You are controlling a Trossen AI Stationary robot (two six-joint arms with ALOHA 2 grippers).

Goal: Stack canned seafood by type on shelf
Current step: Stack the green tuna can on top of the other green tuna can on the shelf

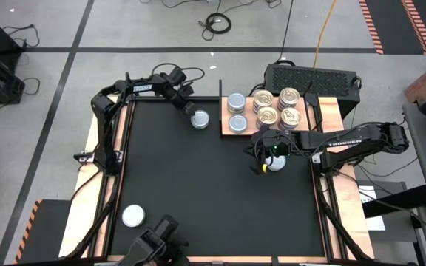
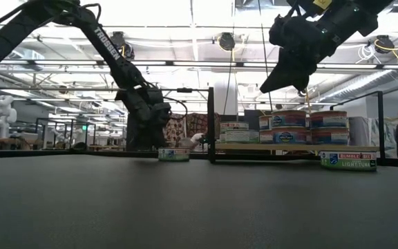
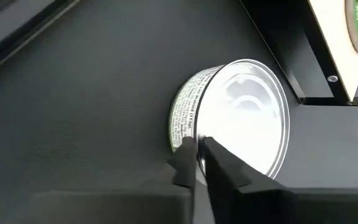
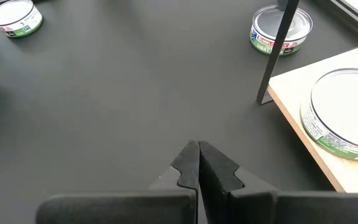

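A silvery-topped tin (image 1: pixel 200 118) lies flat on the black mat, just left of the wooden shelf (image 1: pixel 324 111). My left gripper (image 1: pixel 189 108) is shut, with its tips at this tin's side (image 3: pixel 197 146). The shelf holds two silvery-topped tins (image 1: pixel 236 112) and several gold-topped tins (image 1: pixel 278 108). My right gripper (image 1: pixel 267 148) is shut and empty, raised above the mat (image 2: pixel 271 83), over a tin (image 1: pixel 276 163) that lies in front of the shelf. Another silvery tin (image 1: pixel 133 215) lies at the near left. My left gripper has its shut fingertips (image 3: pixel 188 149) at the upper rim of the tin's side wall (image 3: pixel 185 118), on the side away from the shelf. I cannot tell whether they touch it. The tin lies flat on the mat.
A thin black post (image 4: pixel 277 53) stands at the shelf's left edge, close to the left gripper's tin. A black box (image 1: pixel 309 76) stands behind the shelf. The middle of the black mat (image 1: pixel 198 185) is bare.
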